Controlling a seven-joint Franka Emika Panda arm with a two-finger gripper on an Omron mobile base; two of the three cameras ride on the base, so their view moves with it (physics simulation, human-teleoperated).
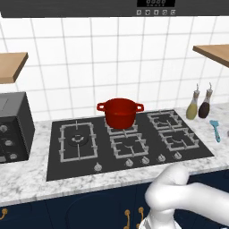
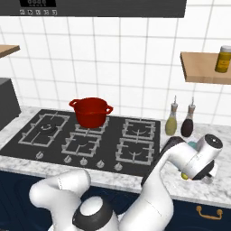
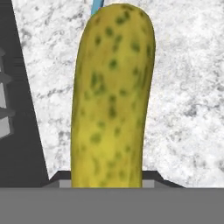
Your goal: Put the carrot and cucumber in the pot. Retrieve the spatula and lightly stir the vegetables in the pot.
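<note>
One cucumber (image 3: 113, 96) grasped in the end effector (image 3: 107, 180) over the table (image 3: 183, 87); one pot (image 1: 120, 112), one spatula (image 1: 215, 130), two bottles (image 1: 199, 104).

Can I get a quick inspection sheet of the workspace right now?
Surface: marble counter around a black stove.
Job's things: red pot on a rear burner; cucumber at the claw over the counter; blue spatula lying right of the stove; carrot nothing seen.
Clutter: two bottles by the wall; yellow jar on the shelf.
Claw: claw looks shut on the cucumber.
Cables: nothing seen.
Surroundings: white tiled wall, toaster oven at left.
</note>
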